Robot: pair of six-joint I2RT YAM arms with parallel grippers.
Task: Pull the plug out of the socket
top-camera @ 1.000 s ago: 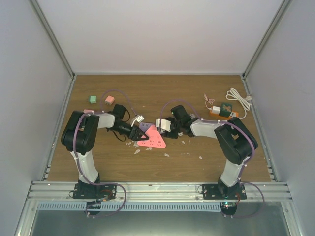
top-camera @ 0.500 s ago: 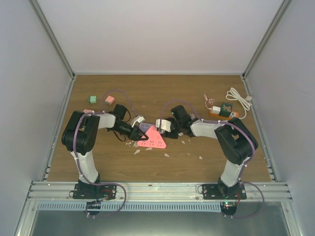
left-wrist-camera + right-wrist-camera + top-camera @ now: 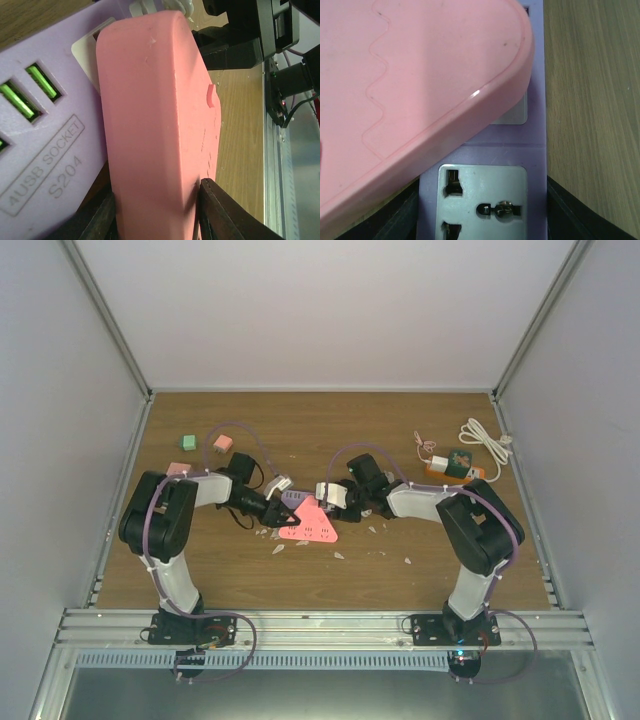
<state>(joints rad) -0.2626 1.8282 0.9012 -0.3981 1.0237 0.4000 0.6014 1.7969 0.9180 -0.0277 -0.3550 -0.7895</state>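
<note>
Orange marks the one socket block, lying on the wooden table close to its right edge, toward the far right corner. A white piece and a green piece sit on it, and I cannot tell from here which is a plug. One white cord coils just beyond it.

I count two arms, one purple power strip and one pink triangular adapter. Three small blocks lie toward the far left corner: a green block, a pink block and a second pink block. White chips are scattered around the middle of the table.

The left gripper is clamped on the pink triangular adapter, a finger against each side. The adapter sits on the strip's white outlet face. The right gripper pinches the purple power strip across its width.

Both grippers meet at the middle of the table. The orange socket block lies well apart from them, to the right of and slightly beyond the right gripper, touched by neither.
</note>
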